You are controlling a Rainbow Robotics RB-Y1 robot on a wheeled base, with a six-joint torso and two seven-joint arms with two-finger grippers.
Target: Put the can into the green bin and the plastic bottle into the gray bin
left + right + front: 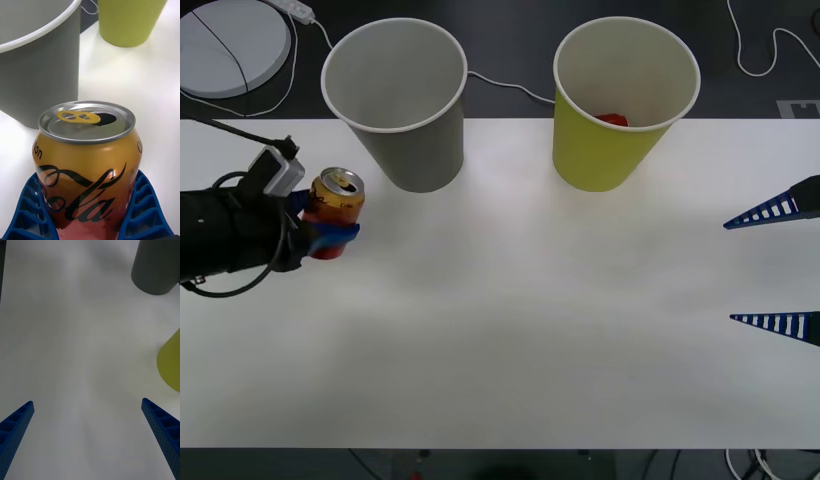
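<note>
Can (pixel 338 203) first: it's standing upright at the far left of the table (pixel 510 300), pinched low on its body by the left gripper (pixel 325 230), blue fingers (pixel 144 210) pressed against both sides in the left wrist view. The pull-tab top is up and the mouth is open, so I'd keep it level in case anything's left inside.

Just beside it, a bit further back and to the right, is the gray bin (pixel 397 100), open side up and empty as far as I can see. That's the wrong one for this thing. The green bin (pixel 623 100) sits further right along the back edge, well apart from the can, and there's already something red (pixel 612 120) down at the bottom, can't tell what.

So the step in hand, I reckon, is the carry. The grip is low, so lift straight up and high enough that the base clears the gray rim, since that cup stands between the can and its target. Swing across, stop over the green opening, then let go with the can centred so it doesn't clip the rolled rim and knock the paper cup over.

Over at the far right edge, the right gripper (pixel 775 268) is spread wide, holding nothing, hanging above bare table. No plastic bottle anywhere I can spot.
</note>
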